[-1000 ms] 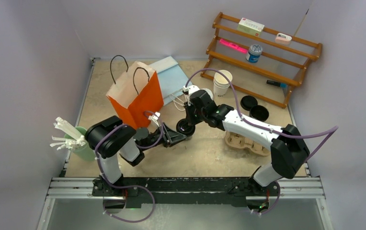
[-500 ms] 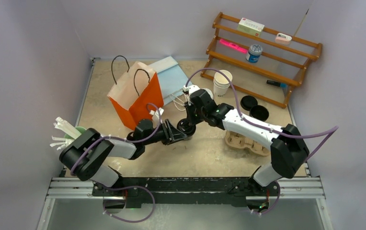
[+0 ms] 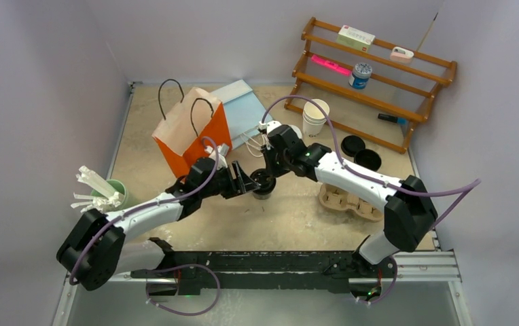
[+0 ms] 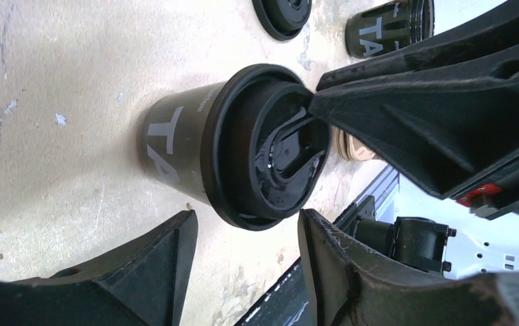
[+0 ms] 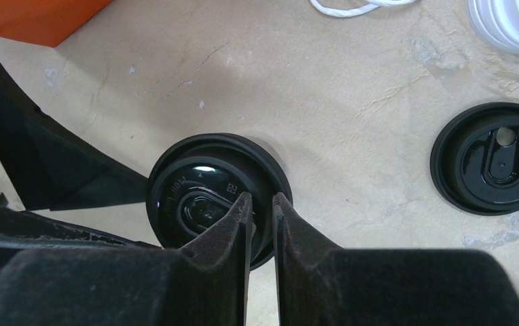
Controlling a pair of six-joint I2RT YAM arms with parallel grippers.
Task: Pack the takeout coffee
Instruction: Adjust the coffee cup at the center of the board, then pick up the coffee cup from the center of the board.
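beige tabletop (image 3: 291, 221), lidded black cup (image 4: 172, 146) standing mid-table. left gripper (image 3: 246, 183) gapes beside it, gripping nothing; right gripper (image 5: 262, 204) nearly closed, empty, tips on the lid (image 5: 206, 173). i worry an off-centre push tips the unsupported cup or leaves the lid crooked.

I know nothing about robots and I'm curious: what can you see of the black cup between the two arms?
A small black paper cup with white lettering, capped by a black plastic lid. It stands upright on the beige table. The right gripper, jaws nearly together, touches the lid from above; the left gripper, jaws open, faces its side.
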